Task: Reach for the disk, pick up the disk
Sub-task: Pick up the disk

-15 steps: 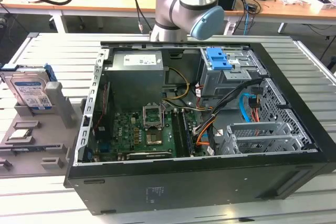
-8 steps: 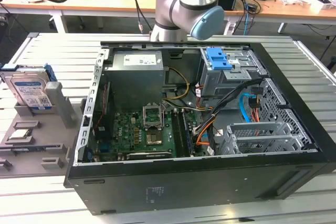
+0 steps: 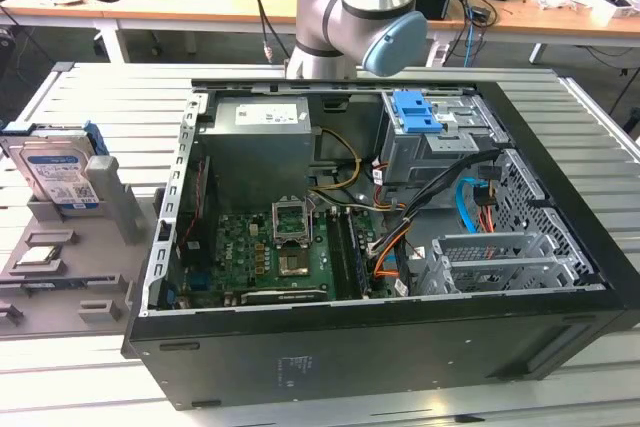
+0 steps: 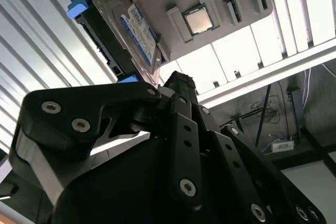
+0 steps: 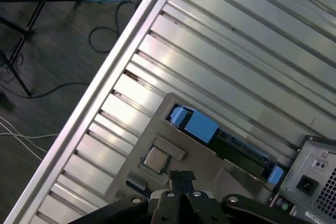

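Observation:
The disk (image 3: 55, 175) stands on edge in a grey holder (image 3: 70, 282) at the exterior view's left, silver with a white-and-blue label and blue side rails. In both wrist views it shows from above: its blue-railed edge (image 5: 210, 131), and in the second also its label side. My gripper (image 5: 181, 178) hangs high over the holder, apart from the disk, its fingers (image 4: 179, 85) shut together on nothing. The arm's elbow (image 3: 360, 17) shows behind the computer case.
An open black computer case (image 3: 400, 247) fills the middle of the slatted table, with a bare blue bracket (image 3: 415, 112) in its drive bay. A small square processor chip (image 4: 199, 20) lies in the holder beside the disk. The table's edge (image 5: 94, 93) and floor cables are nearby.

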Tool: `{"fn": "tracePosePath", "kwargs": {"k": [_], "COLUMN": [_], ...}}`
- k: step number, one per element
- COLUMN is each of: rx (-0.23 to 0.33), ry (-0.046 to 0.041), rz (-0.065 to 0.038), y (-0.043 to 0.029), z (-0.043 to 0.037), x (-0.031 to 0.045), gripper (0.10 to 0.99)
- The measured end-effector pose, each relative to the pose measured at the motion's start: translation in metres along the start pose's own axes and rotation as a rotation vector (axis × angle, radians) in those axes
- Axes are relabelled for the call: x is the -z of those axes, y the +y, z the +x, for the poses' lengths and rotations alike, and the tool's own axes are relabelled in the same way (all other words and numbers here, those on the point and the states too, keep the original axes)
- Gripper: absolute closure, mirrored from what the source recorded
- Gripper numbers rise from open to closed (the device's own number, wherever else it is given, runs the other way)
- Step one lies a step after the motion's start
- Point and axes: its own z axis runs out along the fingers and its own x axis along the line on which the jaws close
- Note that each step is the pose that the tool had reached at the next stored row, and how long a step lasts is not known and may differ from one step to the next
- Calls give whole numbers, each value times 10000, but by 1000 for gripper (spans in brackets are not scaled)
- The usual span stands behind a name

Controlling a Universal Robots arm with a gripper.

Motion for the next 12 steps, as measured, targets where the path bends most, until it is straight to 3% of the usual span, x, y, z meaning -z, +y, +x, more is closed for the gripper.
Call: {"fn": "tracePosePath", "kwargs": {"k": [12], "rx": [1638], "ry": [63], "rz": [1], "y": [0], "z": [0], "x": [0], "gripper": [980]}}
